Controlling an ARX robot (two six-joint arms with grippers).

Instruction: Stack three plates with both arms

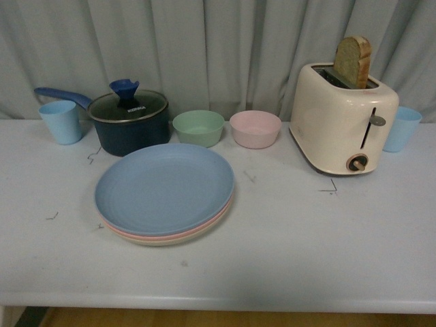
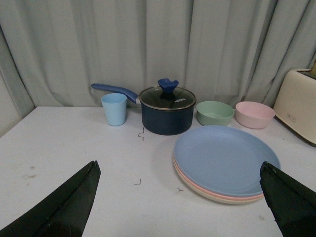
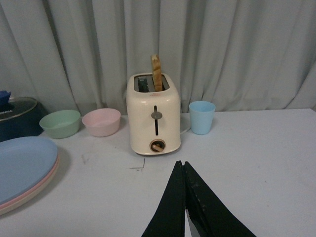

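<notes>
Left pincer (image 2: 180, 197): I see its fingers (image 2: 64, 207) spread wide apart, nothing between them, hovering above the tabletop (image 1: 306, 238) short of the plate stack. Right pincer (image 3: 183, 197): fingers pressed together tip to tip, nothing held, pointing toward the toaster (image 3: 154, 116). Neither arm shows in my front view. All three plates sit in one stack left of centre on the tabletop: blue plate (image 1: 163, 185) on top, pink plate (image 1: 204, 229) under it with only its rim showing, cream plate (image 1: 174, 240) at the bottom. Stack looks roughly concentric, lower rims peeking out along the near edge. Behind the stack, a dark blue pot (image 1: 131, 122) with glass lid and blue knob, just beyond the blue plate's far rim; I can't tell if they touch. Green bowl (image 1: 198, 127) and pink bowl (image 1: 255, 129) side by side next to the pot. Light blue cup (image 1: 60, 122) at far left by the pot handle. Toaster well to the right with a bread slice (image 1: 353, 61) sticking up from a slot, second blue cup (image 1: 402, 129) just beyond it. Grey curtain (image 1: 218, 48) backs everything.
</notes>
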